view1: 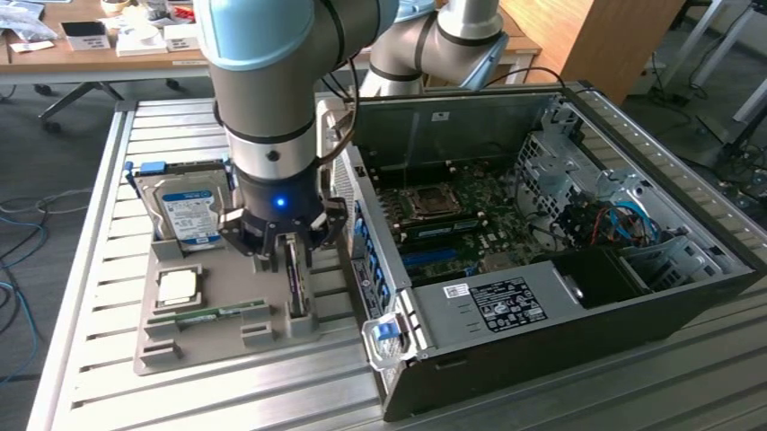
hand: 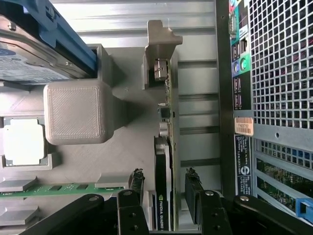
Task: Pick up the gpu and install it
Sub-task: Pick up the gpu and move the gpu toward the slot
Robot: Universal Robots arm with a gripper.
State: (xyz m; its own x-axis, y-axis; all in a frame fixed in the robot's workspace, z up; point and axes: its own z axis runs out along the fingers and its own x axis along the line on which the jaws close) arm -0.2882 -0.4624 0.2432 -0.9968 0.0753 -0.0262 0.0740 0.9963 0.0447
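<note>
Black gripper (hand: 164, 175) straddles the upright gpu (hand: 164, 147) — jaws wide, clear of both its faces.

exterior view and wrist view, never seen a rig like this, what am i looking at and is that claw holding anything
The machine is a robot arm ending in a gripper, a two-fingered claw. The exterior view comes from a camera standing off the arm. The wrist view comes from a camera mounted on the arm, looking along its fingers.

On the slatted metal table sits a grey tray of computer parts: a hard drive, a square processor chip, a green memory stick and the gpu, a thin card standing on edge in a slot. Beside the tray lies an open computer case.

The gripper hangs over the gpu with a finger on each side. The jaws are open, with gaps showing, so nothing is held yet.
</note>
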